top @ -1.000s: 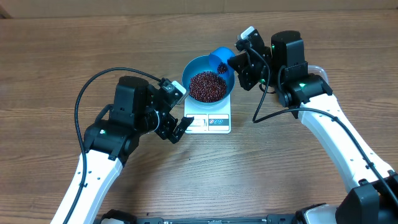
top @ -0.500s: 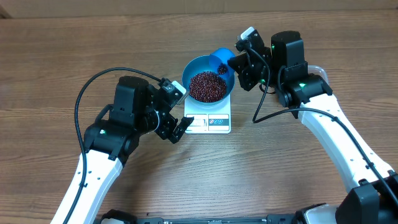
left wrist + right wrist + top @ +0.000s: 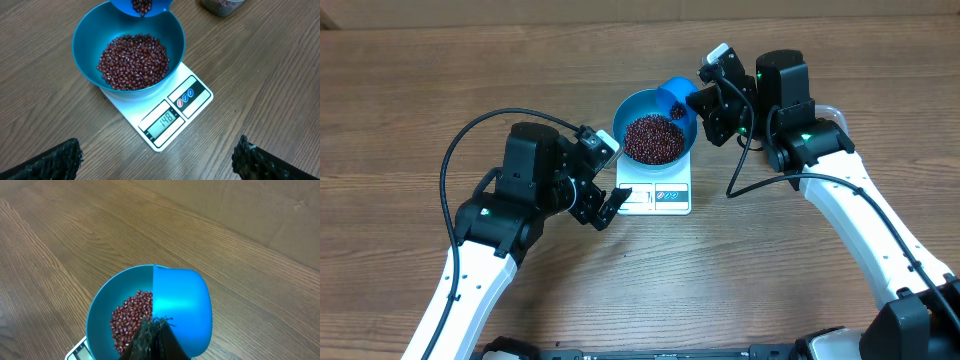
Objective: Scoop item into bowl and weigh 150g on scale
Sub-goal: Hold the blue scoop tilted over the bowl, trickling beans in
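Beans [image 3: 132, 60] heaped in bowl [image 3: 85, 45] on scale [image 3: 129, 106], scoop [image 3: 180, 305] tilted above

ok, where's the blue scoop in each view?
Overhead: scoop at the bowl's upper-right rim.
Left wrist: scoop at the top edge, above the bowl's far rim, beans below it.
Right wrist: scoop at centre, seen from behind, over the bowl.
Shared landmark: the bean-filled blue bowl on the scale.
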